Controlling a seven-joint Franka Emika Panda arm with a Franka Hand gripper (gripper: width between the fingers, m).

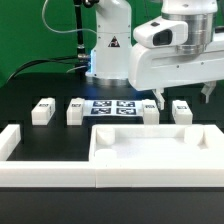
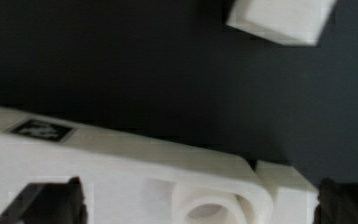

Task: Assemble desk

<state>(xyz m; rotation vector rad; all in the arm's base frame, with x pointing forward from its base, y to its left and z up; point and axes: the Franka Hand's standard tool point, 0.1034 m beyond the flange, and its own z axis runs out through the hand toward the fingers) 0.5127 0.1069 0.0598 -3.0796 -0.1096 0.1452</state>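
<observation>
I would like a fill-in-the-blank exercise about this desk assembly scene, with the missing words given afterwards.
1. Beyond the desk panel, ___ leg posts stand in a row.
2. The pincer is ___ and holds nothing.
3. The marker board lies on a ___ table.
Missing words: four; open; black.
</observation>
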